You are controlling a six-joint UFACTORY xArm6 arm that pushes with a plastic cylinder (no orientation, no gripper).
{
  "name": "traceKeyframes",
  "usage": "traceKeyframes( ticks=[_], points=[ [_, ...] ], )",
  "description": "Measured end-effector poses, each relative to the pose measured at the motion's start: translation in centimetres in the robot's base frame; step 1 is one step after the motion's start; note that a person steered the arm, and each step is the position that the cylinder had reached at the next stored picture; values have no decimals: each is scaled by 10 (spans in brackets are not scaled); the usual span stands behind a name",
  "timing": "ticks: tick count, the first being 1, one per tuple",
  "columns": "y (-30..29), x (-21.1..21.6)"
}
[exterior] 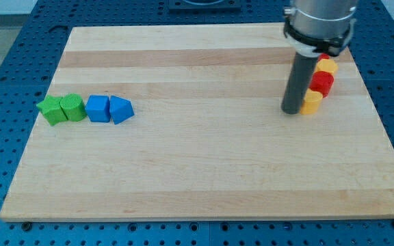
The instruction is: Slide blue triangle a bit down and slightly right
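Note:
The blue triangle lies at the view's left on the wooden board, last in a row of blocks. To its left, touching it, is a blue cube. My tip is far off at the view's right, resting on the board next to a yellow block. The rod stands upright and hides part of the blocks behind it.
A green block and a green star-shaped block continue the row to the left. By the rod, a red block and another yellow block stand above the first yellow one. The blue perforated table surrounds the board.

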State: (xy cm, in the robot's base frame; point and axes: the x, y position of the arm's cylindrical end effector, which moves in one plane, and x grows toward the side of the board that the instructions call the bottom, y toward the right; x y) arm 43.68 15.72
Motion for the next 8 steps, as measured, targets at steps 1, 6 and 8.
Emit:
traceKeyframes(
  ticks=[1, 6, 8],
  points=[
    [17, 0],
    [-160, -52],
    [-287, -56]
  ],
)
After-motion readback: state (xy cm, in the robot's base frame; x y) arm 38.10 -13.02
